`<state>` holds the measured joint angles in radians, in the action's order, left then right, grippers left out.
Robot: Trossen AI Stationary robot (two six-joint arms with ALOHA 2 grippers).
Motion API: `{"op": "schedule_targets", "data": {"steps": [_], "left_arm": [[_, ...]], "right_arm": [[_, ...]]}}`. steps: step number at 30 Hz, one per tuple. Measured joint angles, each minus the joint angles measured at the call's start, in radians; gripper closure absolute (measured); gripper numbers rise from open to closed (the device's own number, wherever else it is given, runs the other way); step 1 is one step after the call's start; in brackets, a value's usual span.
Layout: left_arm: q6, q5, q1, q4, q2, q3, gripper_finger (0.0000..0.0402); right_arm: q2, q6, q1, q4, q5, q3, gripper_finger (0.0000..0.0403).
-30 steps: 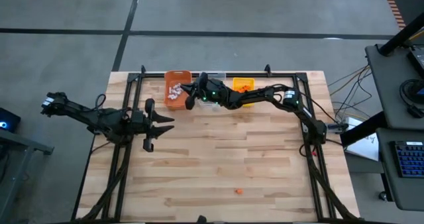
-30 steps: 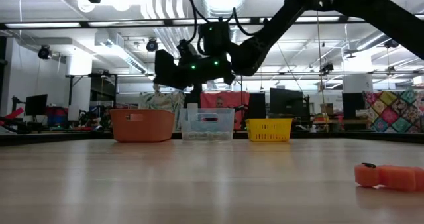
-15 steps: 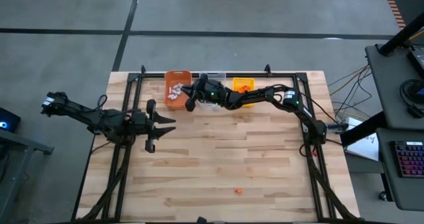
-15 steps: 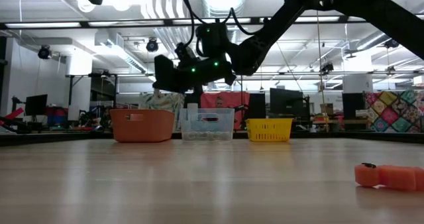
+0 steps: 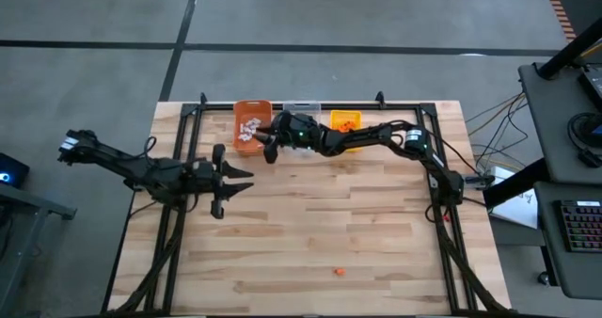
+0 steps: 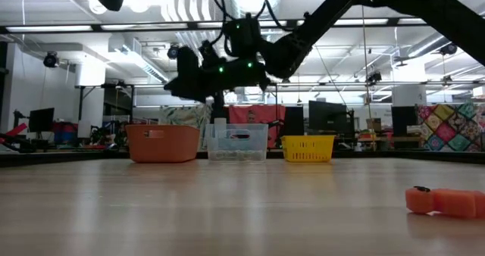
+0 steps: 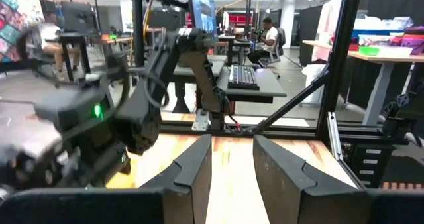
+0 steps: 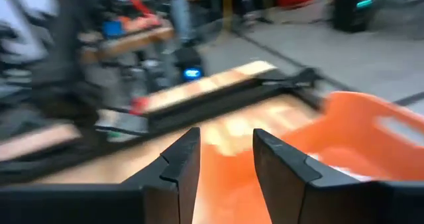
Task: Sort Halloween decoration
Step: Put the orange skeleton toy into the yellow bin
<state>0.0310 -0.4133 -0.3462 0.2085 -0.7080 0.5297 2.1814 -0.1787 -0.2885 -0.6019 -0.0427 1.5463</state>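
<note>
Three bins stand in a row at the table's far edge: an orange bin (image 5: 252,135) with white trinkets (image 5: 248,128) in it, a clear bin (image 5: 303,111), and a yellow bin (image 5: 344,130) with orange trinkets (image 5: 345,121). One orange trinket (image 5: 339,272) lies alone near the table's front edge, also in the low view (image 6: 443,201). My right gripper (image 5: 269,147) hangs open above the orange bin's right edge, with nothing between its fingers (image 8: 179,161). My left gripper (image 5: 235,178) hovers open at the table's left, holding nothing.
A black frame (image 5: 193,120) runs around the table's left, far and right sides. The wooden tabletop (image 5: 329,214) between the arms and the front edge is bare but for the lone trinket. Desks, screens and seated people show in the room beyond.
My right gripper has tipped and turned a little above the orange bin, its fingers swinging slightly toward the table's left edge, without leaving its place.
</note>
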Motion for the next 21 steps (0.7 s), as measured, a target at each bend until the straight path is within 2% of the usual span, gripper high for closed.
{"op": "schedule_targets", "data": {"steps": [3, 7, 14, 21], "left_arm": [[0.043, 0.0, 0.0, 0.0, -0.021, 0.0, 0.0308], [0.11, 0.003, 0.0, 0.001, -0.049, 0.0, 0.0308], [0.163, 0.004, 0.0, 0.034, -0.112, 0.0, 0.0308], [0.164, 0.005, 0.0, 0.13, -0.183, 0.0, 0.0308]], "right_arm": [[-0.03, -0.054, 0.017, 0.042, -0.102, 0.0, 0.0274], [-0.107, -0.038, 0.06, 0.24, -0.126, 0.0, 0.0282], [-0.264, -0.014, 0.16, 0.782, -0.125, 0.0, 0.0299], [-0.31, -0.149, 0.337, 1.317, -0.125, 0.0, 0.0314]]}}
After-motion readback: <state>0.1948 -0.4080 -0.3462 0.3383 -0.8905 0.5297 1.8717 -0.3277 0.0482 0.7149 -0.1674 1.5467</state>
